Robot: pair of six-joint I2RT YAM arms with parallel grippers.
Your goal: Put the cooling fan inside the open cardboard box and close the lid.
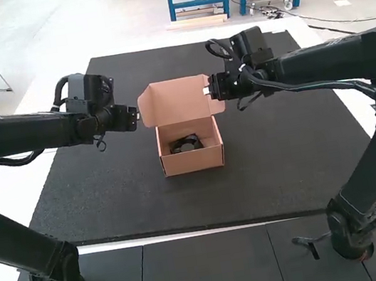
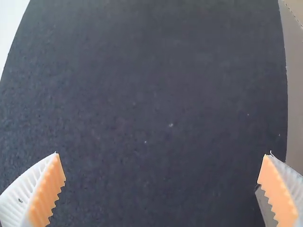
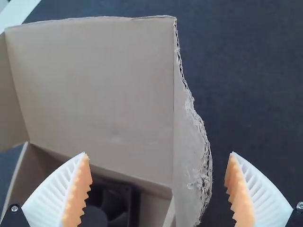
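The fan (image 1: 187, 143) already lies inside the box (image 1: 192, 155), which sits about the middle of the mat (image 1: 108, 182) on the worktop, so the step in hand looks like closing the lid (image 1: 178, 100), which stands upright along the box's far edge.

The left end effector (image 1: 135, 115) hangs just beside the lid's left flap with its fingers apart over bare mat. The right end effector (image 1: 210, 88) is at the lid's right flap, also spread, with the flap's ragged edge between its fingers (image 3: 78, 184).

The next move probably calls for tipping the lid forward and down over the opening and tucking the side flaps in.

Whether either end effector touches the cardboard is hard to tell. The fan is mostly in shadow, so how it lies cannot be judged.
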